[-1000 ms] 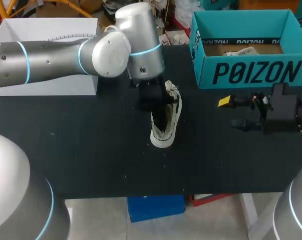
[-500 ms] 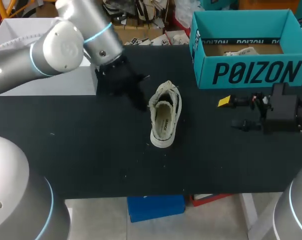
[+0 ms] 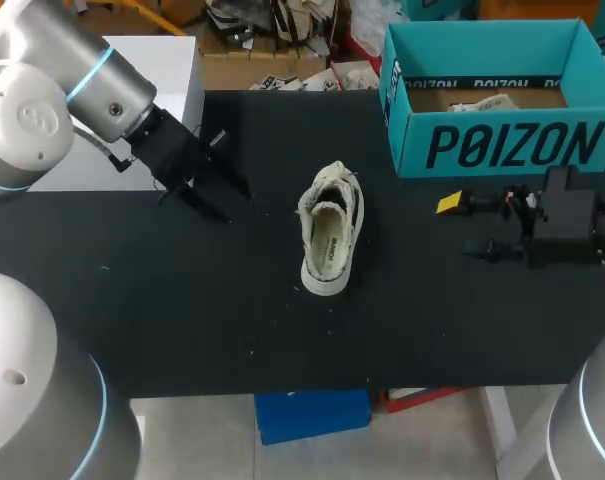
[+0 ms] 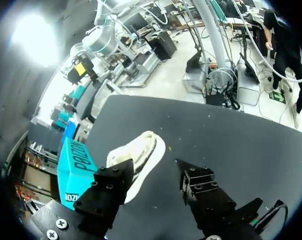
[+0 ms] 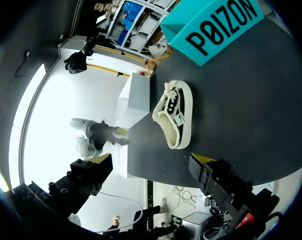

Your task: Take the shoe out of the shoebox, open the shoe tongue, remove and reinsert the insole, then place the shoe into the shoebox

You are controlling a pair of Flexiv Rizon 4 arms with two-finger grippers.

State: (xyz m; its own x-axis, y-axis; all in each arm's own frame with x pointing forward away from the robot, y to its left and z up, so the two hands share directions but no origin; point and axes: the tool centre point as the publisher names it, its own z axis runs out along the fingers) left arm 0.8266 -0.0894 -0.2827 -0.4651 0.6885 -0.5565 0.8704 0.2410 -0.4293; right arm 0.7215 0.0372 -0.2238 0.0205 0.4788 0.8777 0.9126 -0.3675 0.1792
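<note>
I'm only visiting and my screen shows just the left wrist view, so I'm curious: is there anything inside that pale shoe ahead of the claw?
Observer: Yes. The head view looks down into the shoe and shows a pale insole lying inside.
Visitor: Is the blue box beside it empty?
Observer: No. The shoebox is open on top, with something pale, like paper, on its bottom.
Visitor: What's behind my claw?
Observer: A white box stands behind the left claw, at the far side of the table.
</note>
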